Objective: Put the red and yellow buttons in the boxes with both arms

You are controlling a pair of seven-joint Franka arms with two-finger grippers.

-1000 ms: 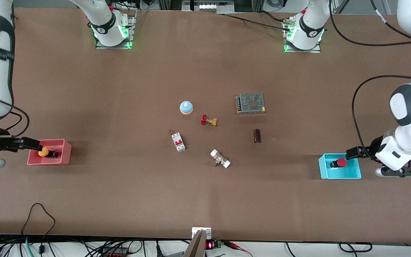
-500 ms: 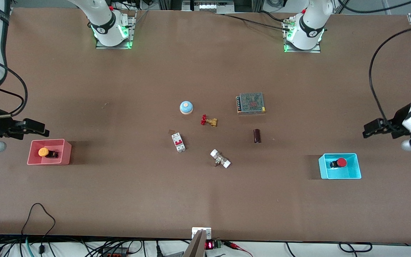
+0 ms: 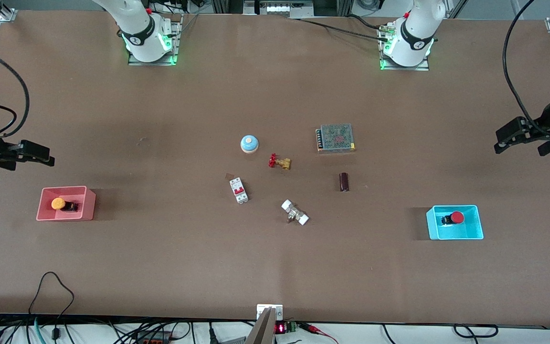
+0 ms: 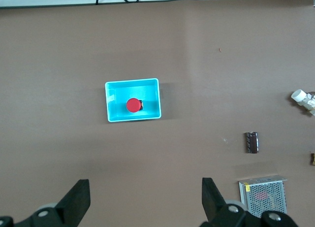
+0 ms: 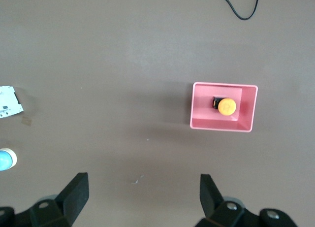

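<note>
Orange-yellow mushroom-cap button [image 3: 58, 203] lies in salmon-pink plastic bin [image 3: 89, 205], frame lower left; red mushroom-cap button [image 3: 457, 217] in cyan plastic bin [image 3: 478, 228], lower right. Left claw [image 3: 506, 136] and right claw [image 3: 41, 155]: wide open, empty, above bench [image 3: 275, 267].

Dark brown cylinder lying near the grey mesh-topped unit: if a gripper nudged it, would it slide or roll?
The dark brown cylinder lies on its side on the bare table, so a sideways nudge would probably roll it. It looks small and rigid, likely light. An end-on push would more likely slide it.
</note>
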